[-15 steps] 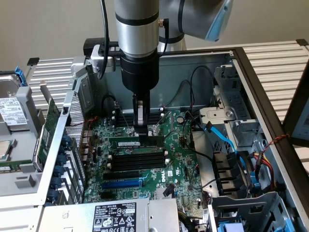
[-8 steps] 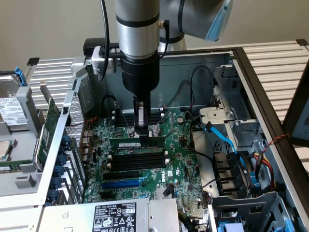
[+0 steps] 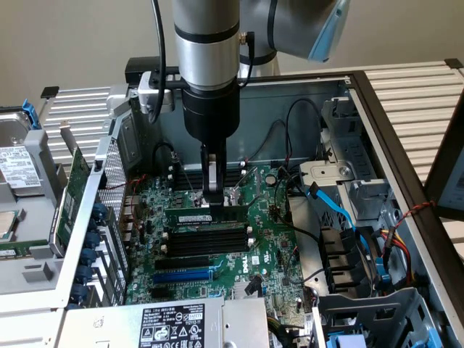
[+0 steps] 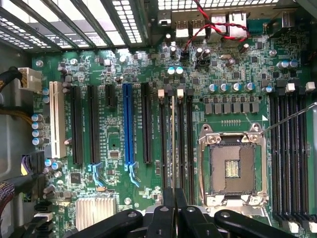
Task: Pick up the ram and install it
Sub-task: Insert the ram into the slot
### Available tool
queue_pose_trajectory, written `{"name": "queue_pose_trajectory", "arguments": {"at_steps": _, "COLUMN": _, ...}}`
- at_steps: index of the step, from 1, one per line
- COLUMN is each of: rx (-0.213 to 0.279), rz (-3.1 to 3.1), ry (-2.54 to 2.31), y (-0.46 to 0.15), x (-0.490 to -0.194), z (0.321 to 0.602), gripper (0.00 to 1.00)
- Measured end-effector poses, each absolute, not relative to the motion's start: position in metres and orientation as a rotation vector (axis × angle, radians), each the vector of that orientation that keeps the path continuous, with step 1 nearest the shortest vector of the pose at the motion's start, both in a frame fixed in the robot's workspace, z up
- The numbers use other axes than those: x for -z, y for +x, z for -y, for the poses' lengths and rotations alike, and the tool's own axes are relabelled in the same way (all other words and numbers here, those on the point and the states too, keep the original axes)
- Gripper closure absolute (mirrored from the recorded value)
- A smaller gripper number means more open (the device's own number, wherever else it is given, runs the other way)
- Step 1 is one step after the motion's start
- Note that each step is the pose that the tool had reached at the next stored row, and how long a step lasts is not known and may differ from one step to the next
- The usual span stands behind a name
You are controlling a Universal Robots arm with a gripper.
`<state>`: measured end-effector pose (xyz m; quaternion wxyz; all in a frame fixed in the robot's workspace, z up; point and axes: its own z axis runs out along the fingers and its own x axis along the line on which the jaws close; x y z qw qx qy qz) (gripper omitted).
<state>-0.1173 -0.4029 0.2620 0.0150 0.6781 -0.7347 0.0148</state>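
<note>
The gripper (image 3: 214,199) is lowered into the open computer case (image 3: 290,98), and its two fingers are closed on the ram (image 3: 190,217), which is gripped at about the middle of its upper edge. The ram is held on its long edge, level, directly under the gripper and parallel to the black memory slots (image 3: 206,241). It is at the far side of that row in the exterior view. It is not yet pressed down into a slot. In the wrist view the closed fingertips (image 4: 168,201) are seen over the same slots, just beside the CPU socket (image 4: 232,168). Inside the case the green motherboard (image 3: 272,239) is mounted, and blue cables (image 3: 337,210) are laid towards the exterior view's right.
</note>
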Motion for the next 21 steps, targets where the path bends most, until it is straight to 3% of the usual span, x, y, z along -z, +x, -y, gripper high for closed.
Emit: {"name": "queue_pose_trajectory", "arguments": {"at_steps": 21, "rx": -0.047, "rz": 2.253, "ry": 2.146, "y": -0.117, "x": -0.249, "z": 0.402, "gripper": 0.88}}
